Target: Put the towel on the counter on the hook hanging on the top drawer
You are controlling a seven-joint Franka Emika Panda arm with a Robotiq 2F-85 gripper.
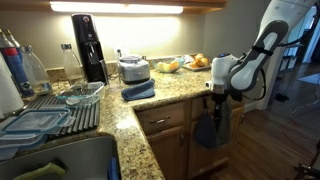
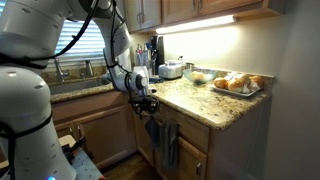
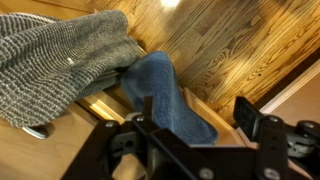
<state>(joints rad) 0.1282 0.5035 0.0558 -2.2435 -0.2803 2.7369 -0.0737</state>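
Wood floor [image 1: 288, 125], under-cabinet light [image 1: 125, 8] — blinds [image 2: 70, 38], perhaps.

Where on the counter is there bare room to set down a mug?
Bare granite runs along the counter front edge, between the folded towel and the food dishes. Another strip lies between the drying rack and that towel. It is crowded at the back and around the rack.

A folded blue towel [image 1: 138, 91] lies at 6 o'clock from a silver toaster [image 1: 133, 68]. A bowl of fruit [image 1: 197, 62] sits at its 3 o'clock.
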